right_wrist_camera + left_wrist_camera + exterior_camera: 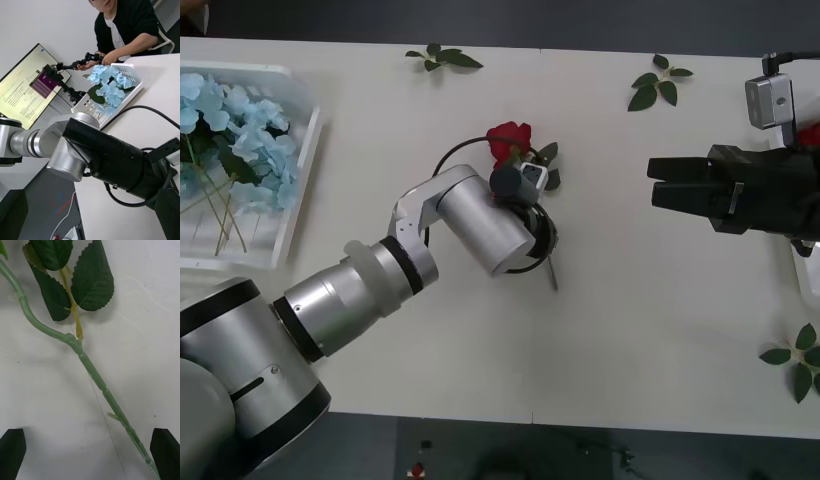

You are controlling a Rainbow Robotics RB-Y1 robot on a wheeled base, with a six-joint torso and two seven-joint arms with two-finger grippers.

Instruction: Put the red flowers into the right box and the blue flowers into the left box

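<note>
Open left claw point(90, 450) — over rose stem point(93, 375)

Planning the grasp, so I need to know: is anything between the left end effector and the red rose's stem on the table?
Nothing visible. The left end effector is open above the bare table, its black fingertips on either side of the rose's green stem. Only leaves branch off farther up the stem.

One red rose point(508, 142) lies mid-table; blue flowers point(240, 140) seemingly fill the left box point(298, 180).
</note>
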